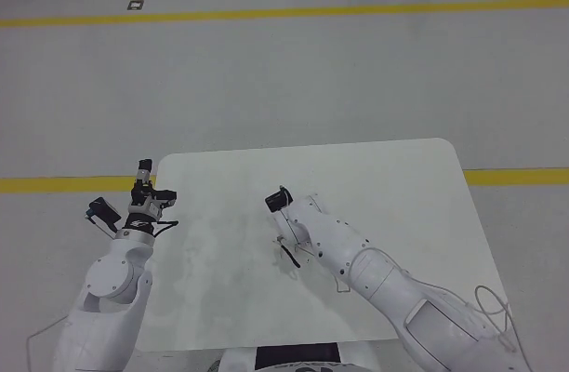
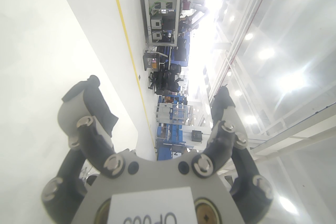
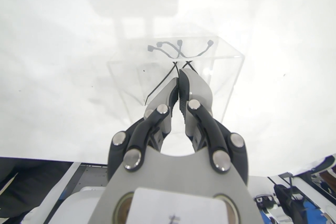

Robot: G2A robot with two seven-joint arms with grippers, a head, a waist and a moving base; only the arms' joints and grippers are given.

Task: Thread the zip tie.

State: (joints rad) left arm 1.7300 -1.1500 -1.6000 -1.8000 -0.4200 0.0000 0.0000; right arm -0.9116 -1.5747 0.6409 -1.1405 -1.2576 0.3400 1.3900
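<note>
**Claw pinches the tie by the clear box**

Threading looks like it has not begun yet. The right claw [image 3: 179,75] has its two fingers pressed together, and it is clamped on a thin black plastic zip tie [image 3: 160,84]. The tie sits near the middle of the white table with round corners [image 1: 377,186]. Its strands run from the fingertips toward a clear see-through plastic box [image 3: 232,78] just past the claw. A thin pointed end hangs free on one side. The shiny box and table show dark copies of the strands, so it is hard to tell how many ties there are.

To do this step well, the pointed end most likely has to go into the small hole in the tie's head. The right claw should hold tight so the tie cannot spin. The point and the hole need to line up straight before any push. The other claw will probably have to hold the head steady. A slow, short push is safest, since the tie is thin and bendy.

The right arm reaches in from the near right, with its claw tipped down at the table. The left claw [image 2: 157,88] is spread wide apart and holds nothing. It stands at the left edge of the table, pointing to the far side, well apart from the tie.
</note>
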